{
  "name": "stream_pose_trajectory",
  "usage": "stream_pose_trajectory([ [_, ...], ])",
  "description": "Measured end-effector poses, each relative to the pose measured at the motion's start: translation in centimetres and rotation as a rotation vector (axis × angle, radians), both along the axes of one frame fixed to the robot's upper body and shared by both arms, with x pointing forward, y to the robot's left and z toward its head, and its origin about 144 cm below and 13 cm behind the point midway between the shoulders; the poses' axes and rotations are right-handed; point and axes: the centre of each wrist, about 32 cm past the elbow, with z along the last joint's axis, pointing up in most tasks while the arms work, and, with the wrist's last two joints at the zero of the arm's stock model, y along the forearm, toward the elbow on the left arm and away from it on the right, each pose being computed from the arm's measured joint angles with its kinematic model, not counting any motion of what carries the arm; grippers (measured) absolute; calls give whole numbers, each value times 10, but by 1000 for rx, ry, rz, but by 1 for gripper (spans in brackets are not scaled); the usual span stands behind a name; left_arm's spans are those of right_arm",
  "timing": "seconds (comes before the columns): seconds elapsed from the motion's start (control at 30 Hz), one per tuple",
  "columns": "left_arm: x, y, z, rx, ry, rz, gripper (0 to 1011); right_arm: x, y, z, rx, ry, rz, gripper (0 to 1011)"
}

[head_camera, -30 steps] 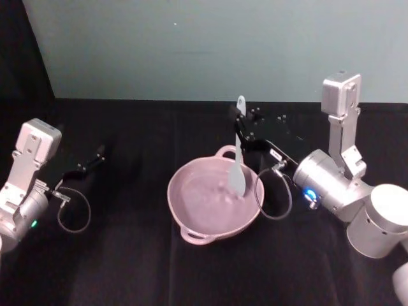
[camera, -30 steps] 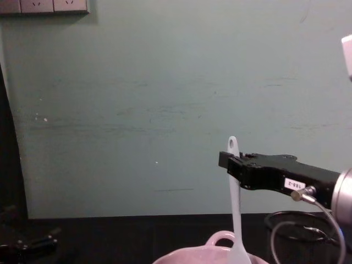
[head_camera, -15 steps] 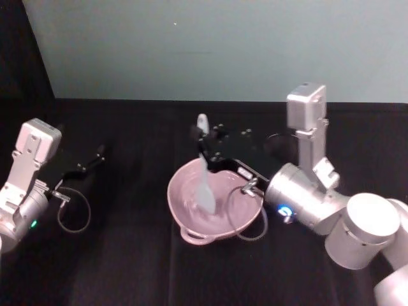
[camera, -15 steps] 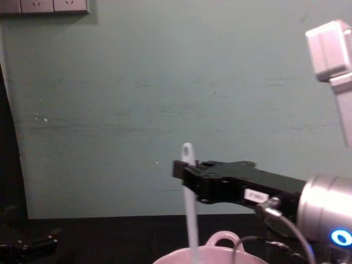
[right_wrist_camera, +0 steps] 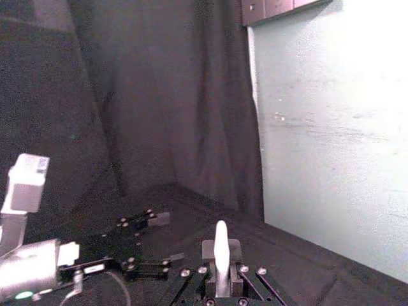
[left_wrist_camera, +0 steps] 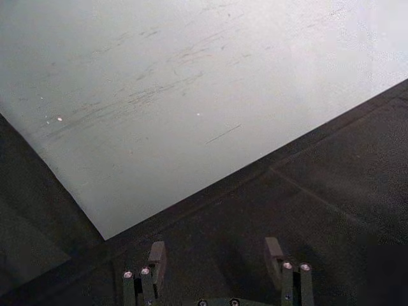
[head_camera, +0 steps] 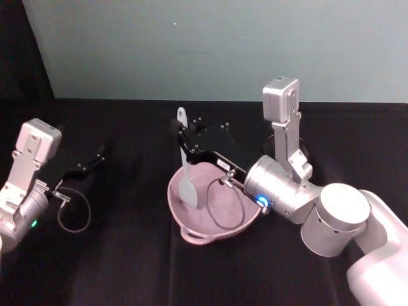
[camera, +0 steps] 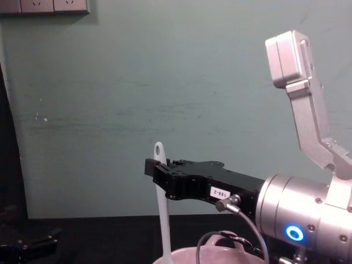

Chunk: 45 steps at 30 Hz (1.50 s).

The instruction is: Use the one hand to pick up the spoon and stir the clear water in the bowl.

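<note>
The pale pink bowl (head_camera: 180, 220) sits mid-table, and its rim (camera: 190, 256) peeks up at the bottom of the chest view. My right gripper (head_camera: 183, 141) reaches in over the bowl's far left side and is shut on the thin handle of the white spoon (head_camera: 186, 185). The spoon stands nearly upright, with its flat head down inside the bowl near the left wall. From the chest the spoon's handle (camera: 162, 209) drops below the black right gripper (camera: 155, 168). The spoon's handle end (right_wrist_camera: 220, 245) sticks up between the fingers in the right wrist view. Water is hard to make out.
My left gripper (head_camera: 95, 159) rests parked at the table's left, open with nothing between its fingers (left_wrist_camera: 156, 255). A black cable (head_camera: 223, 204) loops from the right wrist over the bowl. Black cloth covers the table, and a pale green wall stands behind.
My right arm has swung leftward with the spoon, sweeping its head from the bowl's right side across to the left side. The left arm has stayed put.
</note>
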Motion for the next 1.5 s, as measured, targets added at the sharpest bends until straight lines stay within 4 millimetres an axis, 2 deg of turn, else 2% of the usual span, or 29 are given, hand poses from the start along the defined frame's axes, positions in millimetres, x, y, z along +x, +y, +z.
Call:
stream_pose_trajectory([
  [0.13, 0, 0, 0, 0, 0, 0, 1011, 5, -4, -1, -1, -3, -23, 120],
  [0.33, 0, 0, 0, 0, 0, 0, 1011, 10, -23, 1, -6, -16, -102, 120],
  [0.53, 0, 0, 0, 0, 0, 0, 1011, 4, -51, 2, -9, -25, -183, 120],
  [0.8, 0, 0, 0, 0, 0, 0, 1011, -10, -65, 2, -3, -22, -211, 120],
  [1.1, 0, 0, 0, 0, 0, 0, 1011, -21, -54, 3, -28, -17, -144, 120],
  [1.5, 0, 0, 0, 0, 0, 0, 1011, -18, -13, 1, -20, -13, -21, 120],
])
